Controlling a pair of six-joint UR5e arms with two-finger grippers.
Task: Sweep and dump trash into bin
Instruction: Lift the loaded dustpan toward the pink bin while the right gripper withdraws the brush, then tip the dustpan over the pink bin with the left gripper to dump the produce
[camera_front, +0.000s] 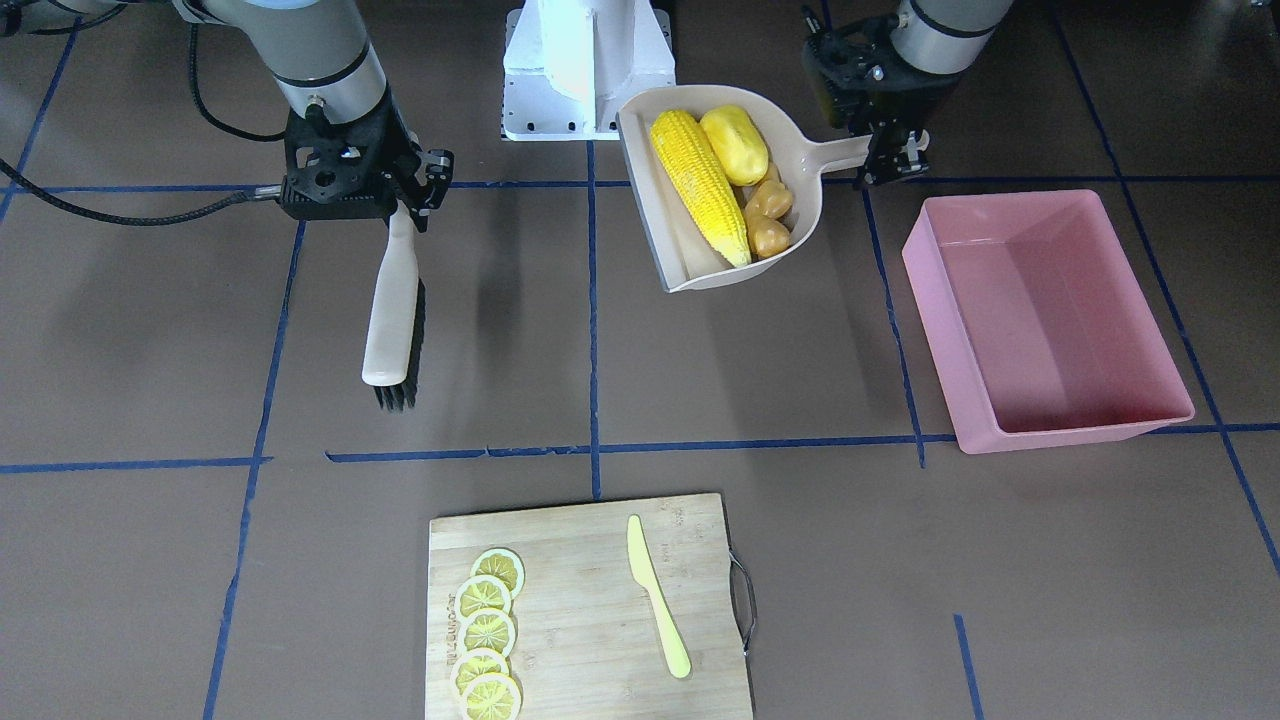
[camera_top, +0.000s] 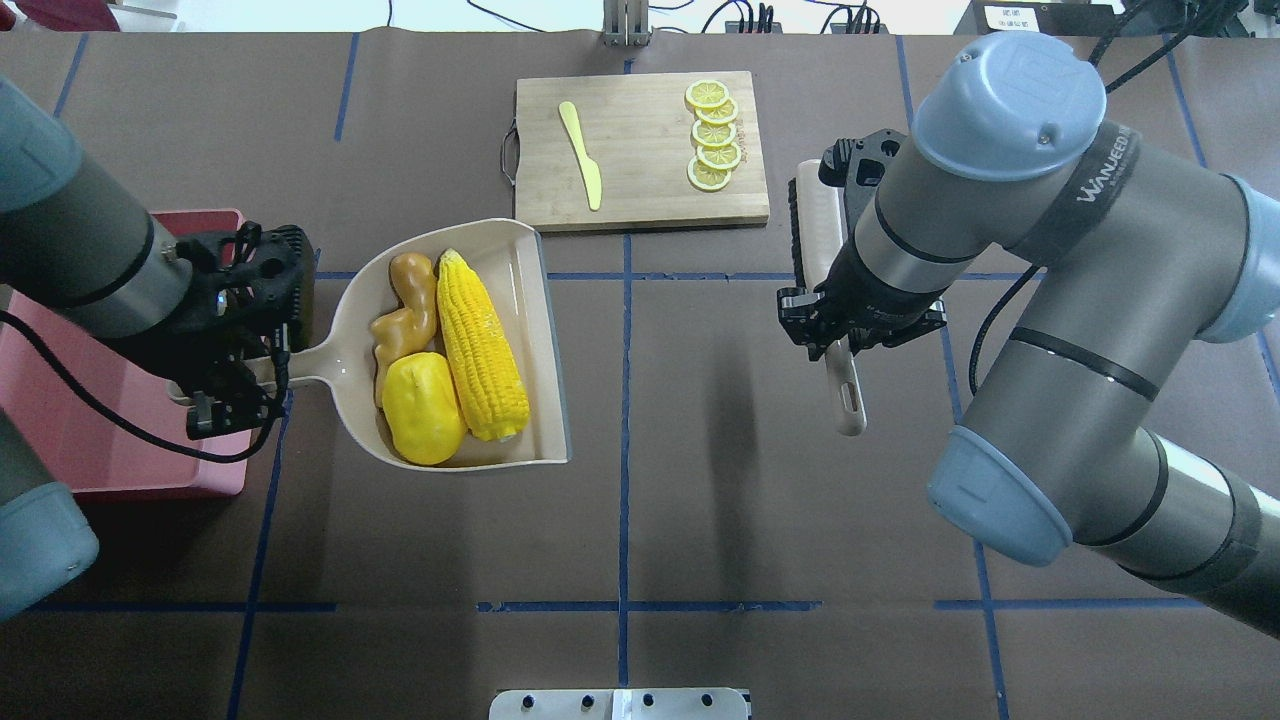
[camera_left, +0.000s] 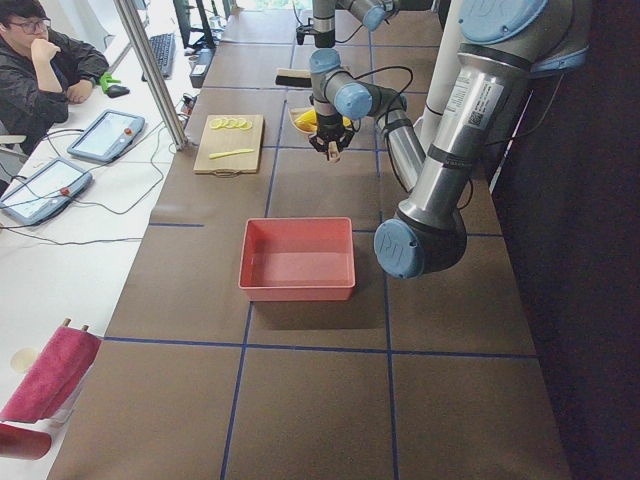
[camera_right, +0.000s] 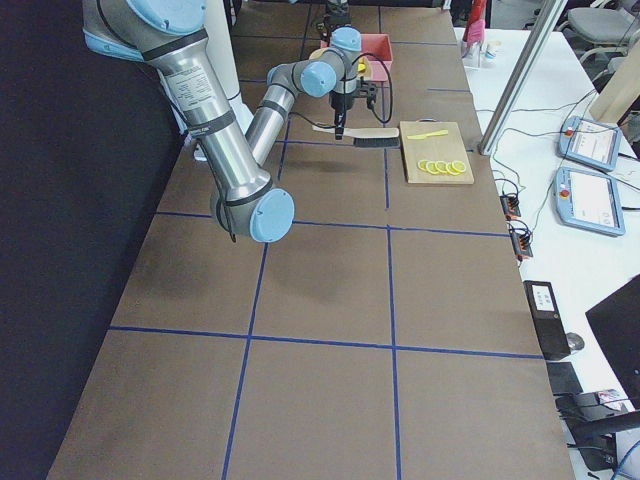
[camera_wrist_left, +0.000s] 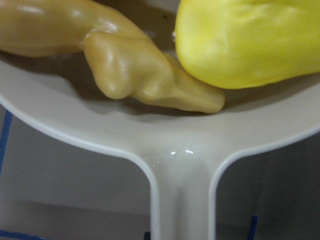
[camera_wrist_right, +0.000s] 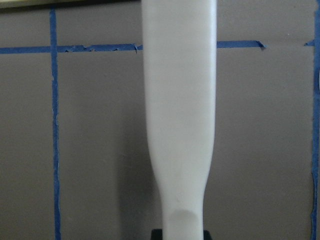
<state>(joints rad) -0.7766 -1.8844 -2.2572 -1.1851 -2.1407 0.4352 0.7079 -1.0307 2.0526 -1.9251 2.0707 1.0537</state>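
Observation:
The beige dustpan is held above the table, level, by its handle in my shut left gripper. In it lie the long yellow corn cob, the rounded yellow lump and the tan ginger root. In the left wrist view the ginger and the lump lie against the pan's back wall. The pink bin stands empty beside the pan, partly under my left arm. My right gripper is shut on the white handle of a brush, bristles dark.
A wooden cutting board with several lemon slices and a yellow plastic knife lies at the table's far side from the robot. Blue tape lines cross the brown table. An operator sits beyond the table's far edge.

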